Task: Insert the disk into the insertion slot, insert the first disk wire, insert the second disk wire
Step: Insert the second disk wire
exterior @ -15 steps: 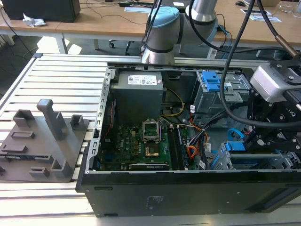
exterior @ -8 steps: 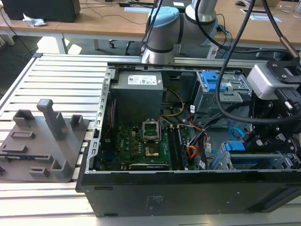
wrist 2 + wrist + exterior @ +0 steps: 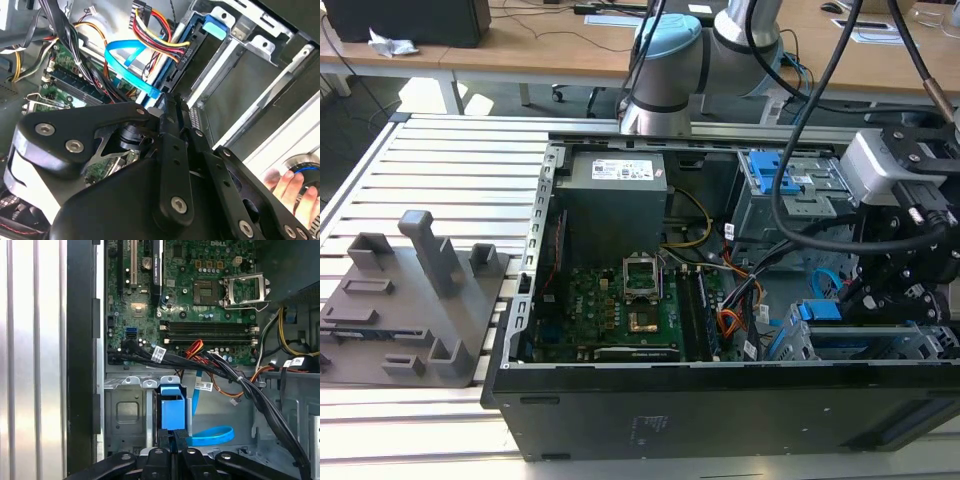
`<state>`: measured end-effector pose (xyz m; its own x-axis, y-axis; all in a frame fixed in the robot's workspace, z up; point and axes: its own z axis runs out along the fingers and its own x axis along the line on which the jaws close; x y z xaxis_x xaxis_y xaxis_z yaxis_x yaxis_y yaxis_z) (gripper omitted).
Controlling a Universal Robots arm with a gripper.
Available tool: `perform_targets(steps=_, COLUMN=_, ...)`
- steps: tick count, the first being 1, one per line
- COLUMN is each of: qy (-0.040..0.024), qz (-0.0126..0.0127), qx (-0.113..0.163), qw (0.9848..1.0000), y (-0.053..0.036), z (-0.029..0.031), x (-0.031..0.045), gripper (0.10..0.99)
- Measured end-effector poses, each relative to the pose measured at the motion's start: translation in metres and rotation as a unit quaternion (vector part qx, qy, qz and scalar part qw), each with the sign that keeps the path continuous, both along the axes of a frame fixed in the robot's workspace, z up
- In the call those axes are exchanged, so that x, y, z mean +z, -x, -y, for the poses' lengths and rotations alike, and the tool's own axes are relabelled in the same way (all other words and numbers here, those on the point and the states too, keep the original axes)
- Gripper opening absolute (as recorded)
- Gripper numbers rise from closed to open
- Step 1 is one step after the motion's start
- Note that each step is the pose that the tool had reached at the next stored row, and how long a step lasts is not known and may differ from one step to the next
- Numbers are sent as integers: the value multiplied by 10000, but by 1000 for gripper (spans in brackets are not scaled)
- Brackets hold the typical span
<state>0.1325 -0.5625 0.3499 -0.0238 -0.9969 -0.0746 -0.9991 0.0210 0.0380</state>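
The disk, framed by its blue carrier, sits inside the insertion slot, a silver perforated cage at the case's front right corner. In the second wrist view a black plug with red and yellow wires rests against the end of the disk. A flat blue wire loops down to the fingertips. My gripper hangs just behind the disk, fingers pressed together on the end of the blue wire. In the first wrist view the gripper stands directly over the carrier.
The open black case holds a green motherboard, a grey power supply and black cable bundles. A taller cage with a blue latch stands behind. A grey fixture lies on the slatted table. A hand is nearby.
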Motion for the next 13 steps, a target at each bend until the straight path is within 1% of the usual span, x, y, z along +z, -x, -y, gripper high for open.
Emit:
perform_targets(steps=4, qy=0, qz=-8, qx=-8, qw=10000, y=-50, z=-67, x=-14, gripper=161)
perform_targets(steps=6, qy=0, qz=-12, qx=-8, qw=10000, y=-78, z=-90, x=-19, gripper=161)
perform_targets(steps=13, qy=0, qz=-34, qx=-9, qw=10000, y=-154, z=-96, x=-56, gripper=161)
